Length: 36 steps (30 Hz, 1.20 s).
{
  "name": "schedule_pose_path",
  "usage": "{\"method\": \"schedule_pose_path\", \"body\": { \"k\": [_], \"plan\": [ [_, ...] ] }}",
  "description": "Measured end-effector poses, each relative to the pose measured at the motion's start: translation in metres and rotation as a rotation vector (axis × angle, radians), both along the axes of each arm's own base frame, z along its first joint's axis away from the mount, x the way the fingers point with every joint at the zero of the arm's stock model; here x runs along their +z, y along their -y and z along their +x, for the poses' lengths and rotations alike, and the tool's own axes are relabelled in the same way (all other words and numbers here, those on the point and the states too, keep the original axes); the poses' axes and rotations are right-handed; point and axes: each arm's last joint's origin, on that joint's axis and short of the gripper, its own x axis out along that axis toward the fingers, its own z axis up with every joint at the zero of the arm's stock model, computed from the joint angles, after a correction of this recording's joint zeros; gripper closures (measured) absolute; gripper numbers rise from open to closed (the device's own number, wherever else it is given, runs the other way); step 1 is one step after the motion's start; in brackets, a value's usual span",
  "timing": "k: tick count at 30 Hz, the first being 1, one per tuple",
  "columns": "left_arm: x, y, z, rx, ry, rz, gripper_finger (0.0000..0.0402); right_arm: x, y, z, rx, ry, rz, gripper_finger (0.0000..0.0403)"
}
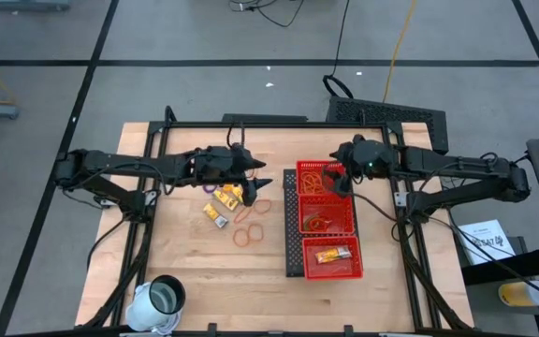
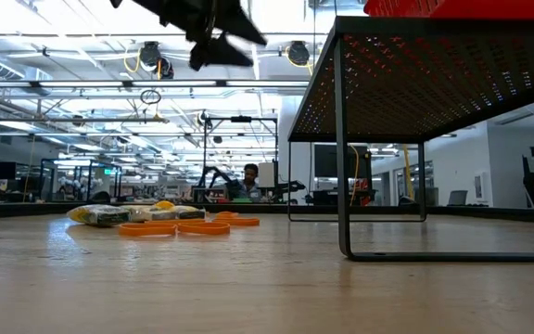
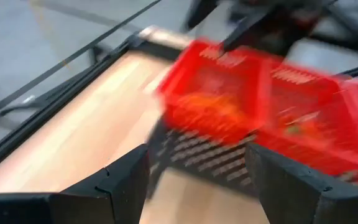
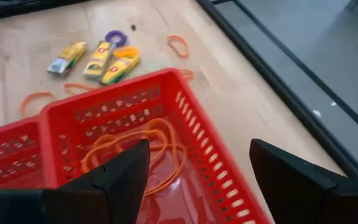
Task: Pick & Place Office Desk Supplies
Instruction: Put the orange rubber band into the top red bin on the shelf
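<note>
Several yellow-orange packets and orange rubber bands lie flat on the wooden table to the left of the red mesh tray. A purple ring lies beside the packets. More rubber bands lie in the tray's far compartment, and a packet lies in its near one. My left gripper is open and empty, raised above the packets, facing the tray. My right gripper is open and empty above the tray's far compartment.
The tray stands raised on a black mesh stand with thin legs. A white cylindrical cup stands near the table's near left corner. A black frame runs along the table's far edge. Bare wood lies between the cup and the bands.
</note>
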Motion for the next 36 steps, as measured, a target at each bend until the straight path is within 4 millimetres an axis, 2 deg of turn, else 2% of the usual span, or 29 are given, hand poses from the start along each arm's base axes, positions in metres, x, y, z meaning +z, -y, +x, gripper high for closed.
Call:
{"method": "schedule_pose_path", "body": {
  "k": [8, 15, 26, 32, 36],
  "plan": [
    [-0.022, -0.018, -0.013, 0.345, -0.209, -0.012, 0.0133, 0.004, 0.000, 0.002, 0.010, 0.039, -0.018, 0.0138],
    [-0.060, -0.044, -0.013, 0.509, -0.402, -0.120, 0.0133, 0.005, 0.000, 0.003, 0.011, 0.056, -0.020, 0.0138],
    [-0.136, -0.101, -0.005, 0.666, -0.627, -0.289, 0.0133, 0.005, 0.000, 0.003, 0.011, 0.055, -0.020, 0.0138],
    [-0.156, -0.133, -0.017, 0.743, -0.674, -0.366, 0.0133, 0.005, 0.000, 0.003, 0.011, 0.055, -0.020, 0.0138],
    [-0.163, -0.145, -0.021, 0.732, -0.685, -0.398, 0.0133, 0.005, 0.000, 0.003, 0.011, 0.055, -0.020, 0.0138]
  ]
}}
